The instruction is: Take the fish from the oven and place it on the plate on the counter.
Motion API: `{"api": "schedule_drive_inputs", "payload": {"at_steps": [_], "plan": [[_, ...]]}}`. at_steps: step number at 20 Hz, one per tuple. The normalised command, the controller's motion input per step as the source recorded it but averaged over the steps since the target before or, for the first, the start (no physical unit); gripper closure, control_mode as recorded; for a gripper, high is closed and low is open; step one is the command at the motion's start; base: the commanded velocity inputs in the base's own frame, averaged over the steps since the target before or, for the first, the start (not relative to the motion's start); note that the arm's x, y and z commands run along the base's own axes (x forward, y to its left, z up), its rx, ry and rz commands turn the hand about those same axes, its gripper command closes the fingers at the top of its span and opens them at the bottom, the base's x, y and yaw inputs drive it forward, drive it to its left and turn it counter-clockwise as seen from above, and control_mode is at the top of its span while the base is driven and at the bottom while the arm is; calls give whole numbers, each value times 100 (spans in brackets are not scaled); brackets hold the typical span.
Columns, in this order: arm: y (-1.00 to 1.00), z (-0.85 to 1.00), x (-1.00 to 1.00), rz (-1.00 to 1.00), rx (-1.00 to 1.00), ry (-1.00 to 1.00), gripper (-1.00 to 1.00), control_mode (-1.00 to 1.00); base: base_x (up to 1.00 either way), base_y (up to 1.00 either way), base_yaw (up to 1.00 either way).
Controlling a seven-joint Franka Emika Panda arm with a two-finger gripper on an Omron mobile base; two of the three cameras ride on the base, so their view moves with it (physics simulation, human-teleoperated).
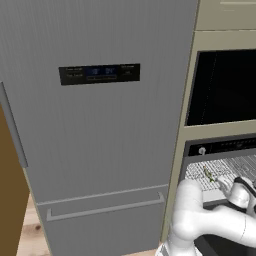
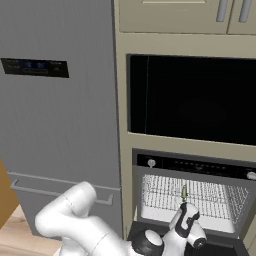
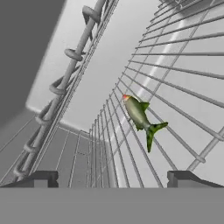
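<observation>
While the white arm reaches low toward the open oven (image 2: 192, 200), the claw (image 3: 112, 178) stands with its jaws spread wide, one dark fingertip (image 3: 40, 178) at each side of the hand view's lower edge and nothing between them. Ahead of the claw and a little toward its right finger lies the fish (image 3: 139, 117), greenish with a darker back and a small red mark at its snout, resting on the silvery wire rack (image 3: 175, 83); its tail points back toward the claw and its head points away, and it lies clear of both fingers, not touched by either. The rack's wires run on past the fish, away from the claw, and off to the claw's left the side rail of the oven, with its looped wire supports (image 3: 65, 74), climbs along the pale inner wall. From the right base view the claw (image 2: 190, 225) hangs just in front of the oven's mouth, below the rack's front edge, and the fish (image 2: 184, 192) shows as a small slim shape on the rack just above and beyond it. From the left base view the fish (image 1: 208, 174) lies on the rack beyond the hand (image 1: 239, 192). Above the claw is the black control strip (image 2: 200, 165) with its round knob (image 2: 151, 162), higher still the black-windowed unit (image 2: 192, 97), and well off to the claw's left the tall grey fridge (image 1: 95, 125).
</observation>
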Motion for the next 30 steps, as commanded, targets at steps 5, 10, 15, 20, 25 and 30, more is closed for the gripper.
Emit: {"api": "schedule_drive_inputs", "payload": {"at_steps": [5, 10, 15, 20, 25, 30], "plan": [[-26, -78, 0, 2, 2, -7, -100, -100, 0, 0, 0], [-28, -81, 0, 1, 3, -1, -100, -100, 0, 0, 0], [-30, -94, -4, 0, 16, -11, -100, -100, 0, 0, 0], [-6, -55, -21, 0, 7, -7, -100, -100, 0, 0, 0], [0, -63, -3, 0, 27, -19, -100, -100, 0, 0, 0], [3, -60, -17, 0, 29, -11, -100, -100, 0, 0, 0]]}}
